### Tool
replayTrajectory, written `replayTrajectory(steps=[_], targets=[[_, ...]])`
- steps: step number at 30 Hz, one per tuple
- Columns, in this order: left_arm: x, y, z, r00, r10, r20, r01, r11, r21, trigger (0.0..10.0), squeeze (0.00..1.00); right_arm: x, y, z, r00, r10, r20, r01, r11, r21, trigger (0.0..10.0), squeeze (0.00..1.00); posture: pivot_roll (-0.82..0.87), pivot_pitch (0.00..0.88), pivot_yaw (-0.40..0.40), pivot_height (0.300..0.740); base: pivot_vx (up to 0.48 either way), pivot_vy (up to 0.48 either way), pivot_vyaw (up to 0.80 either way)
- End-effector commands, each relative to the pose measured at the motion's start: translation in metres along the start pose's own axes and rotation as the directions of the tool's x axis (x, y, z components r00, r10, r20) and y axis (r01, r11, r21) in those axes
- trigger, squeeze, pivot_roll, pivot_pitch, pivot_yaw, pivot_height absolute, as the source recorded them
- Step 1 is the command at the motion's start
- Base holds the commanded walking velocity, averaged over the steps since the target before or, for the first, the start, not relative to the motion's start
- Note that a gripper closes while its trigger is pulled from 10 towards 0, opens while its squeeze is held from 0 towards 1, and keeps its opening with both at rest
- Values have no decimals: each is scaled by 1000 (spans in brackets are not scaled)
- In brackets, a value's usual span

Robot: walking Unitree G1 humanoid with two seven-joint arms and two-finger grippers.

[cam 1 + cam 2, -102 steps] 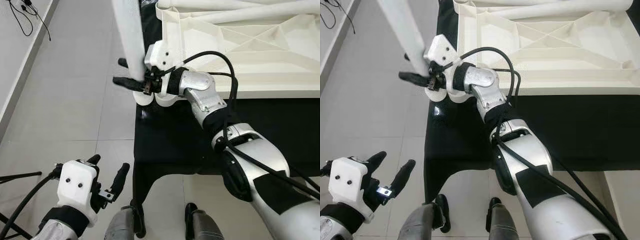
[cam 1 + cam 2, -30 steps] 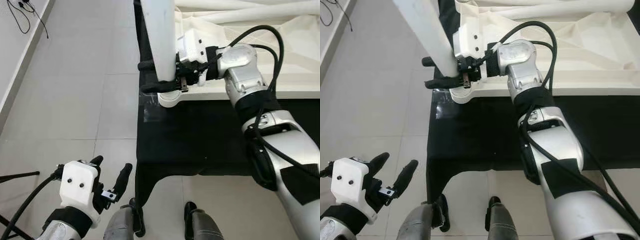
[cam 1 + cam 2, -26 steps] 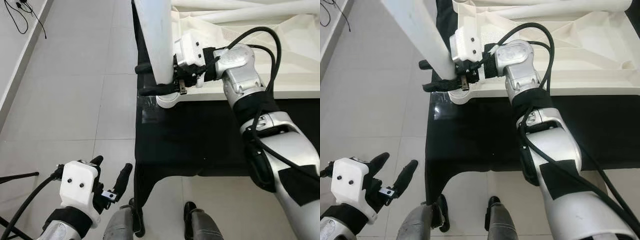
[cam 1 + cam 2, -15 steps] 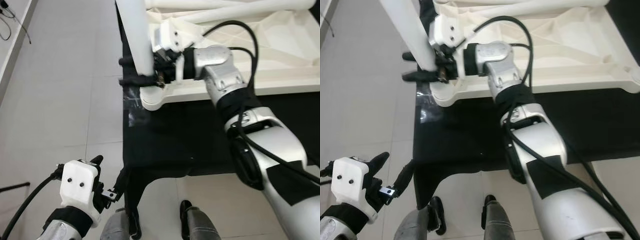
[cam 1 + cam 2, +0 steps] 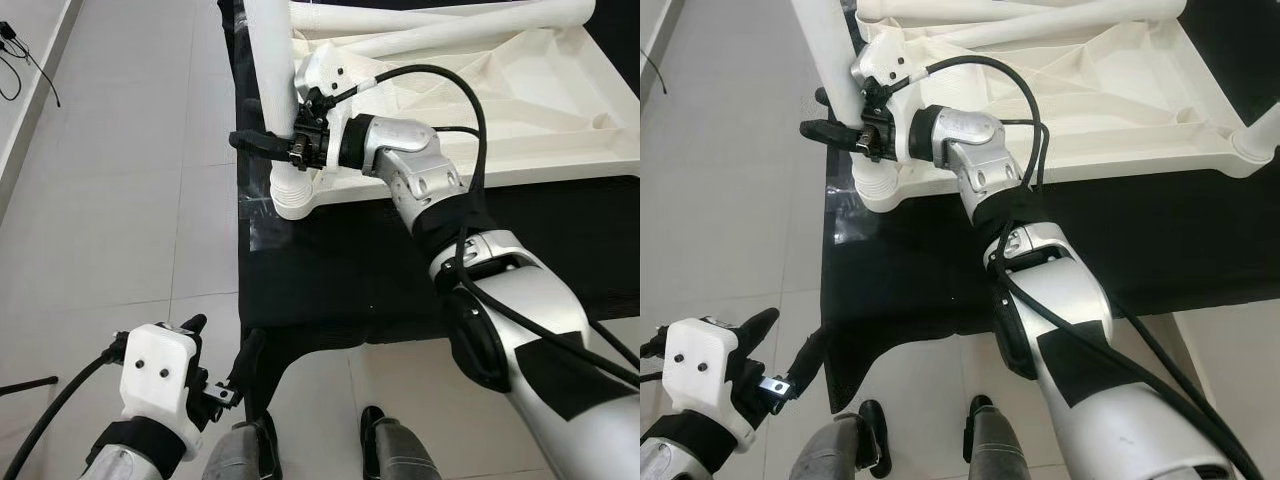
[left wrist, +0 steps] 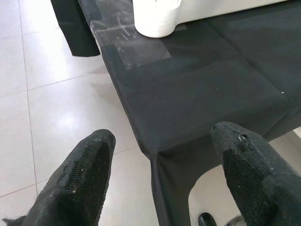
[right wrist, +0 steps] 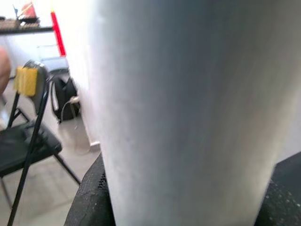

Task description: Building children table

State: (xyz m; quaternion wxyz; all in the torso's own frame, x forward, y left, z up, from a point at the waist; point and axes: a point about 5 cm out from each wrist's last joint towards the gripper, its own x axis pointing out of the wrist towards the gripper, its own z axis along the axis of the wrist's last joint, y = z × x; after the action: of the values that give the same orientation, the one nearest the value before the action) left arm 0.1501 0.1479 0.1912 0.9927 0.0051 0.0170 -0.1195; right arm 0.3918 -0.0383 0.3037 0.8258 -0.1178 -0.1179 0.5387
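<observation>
Where tiles (image 5: 130,230) end, seemingly black cloth (image 5: 340,270).

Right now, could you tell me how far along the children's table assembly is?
The white tabletop lies upside down on the black cloth. The right gripper is shut on a white leg standing in the corner socket, so the first leg is in hand. Two more legs lie on the tabletop, not yet fitted. The left gripper hangs open.

Black cloth (image 5: 360,270) covered the centre – grey floor tiles (image 5: 120,200) at left, a black cable (image 5: 25,60) top-left.
</observation>
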Motion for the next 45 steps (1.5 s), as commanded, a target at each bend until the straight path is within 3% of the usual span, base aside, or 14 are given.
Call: replayTrajectory(steps=[1,2,4,8,9,11,12,16,17,18,19,25,39,45], targets=[[-3,-2,-2,1000,-5,-20,4,1000,-15,10000,0,-17,13,-70,978,-47,-202,86,979,187,10000,0,122,431,1,740,0,0,0],[-3,-2,-2,1000,-5,-20,4,1000,-15,10000,0,-17,13,-70,978,-47,-202,86,979,187,10000,0,122,431,1,740,0,0,0],[-5,-2,-3,1000,-6,-25,5,1000,-15,10000,0,-18,15,-81,958,-185,-220,227,956,187,10000,0,116,427,-16,740,0,0,0],[-5,-2,-4,1000,-5,-27,5,1000,-15,10000,0,-19,19,-90,932,-258,-256,303,940,154,10000,0,116,427,-16,740,0,0,0],[-6,-2,-4,1000,-1,-29,0,1000,-15,10000,0,-14,56,-110,889,-344,-301,391,914,109,10000,0,110,421,-18,740,0,0,0],[-6,-2,-4,1000,-1,-29,0,1000,-15,10000,0,-14,56,-110,889,-344,-301,391,914,109,10000,0,110,421,-18,740,0,0,0],[-6,0,-4,1000,3,-31,-4,1000,-14,10000,0,-16,82,-114,849,-426,-313,471,878,83,10000,0,111,423,-7,740,0,0,0],[-6,0,-4,1000,3,-31,-4,1000,-14,10000,0,-16,82,-114,849,-426,-313,471,878,83,10000,0,111,423,-7,740,0,0,0],[-5,0,-5,999,2,-35,-3,1000,-11,10000,0,-11,93,-107,808,-508,-297,546,836,54,10000,0,111,401,2,740,0,0,0],[-5,0,-5,999,2,-35,-3,1000,-11,10000,0,-11,93,-107,808,-508,-297,546,836,54,10000,0,111,401,2,740,0,0,0],[-3,2,-7,999,3,-38,-3,1000,-10,10000,0,-6,93,-103,780,-559,-282,593,804,48,10000,0,106,369,-4,740,0,0,0],[3,5,-10,999,5,-35,-5,1000,-5,10000,0,5,81,-103,774,-568,-280,604,795,57,10000,0,105,352,-5,740,0,0,0],[10,9,-11,1000,13,-23,-13,1000,1,10000,0,8,67,-109,773,-519,-365,593,795,127,10000,0,97,328,-8,740,0,0,0],[14,10,-11,1000,13,-16,-13,1000,3,10000,0,3,64,-105,751,-526,-399,621,767,158,10000,0,95,316,-10,740,0,0,0]])
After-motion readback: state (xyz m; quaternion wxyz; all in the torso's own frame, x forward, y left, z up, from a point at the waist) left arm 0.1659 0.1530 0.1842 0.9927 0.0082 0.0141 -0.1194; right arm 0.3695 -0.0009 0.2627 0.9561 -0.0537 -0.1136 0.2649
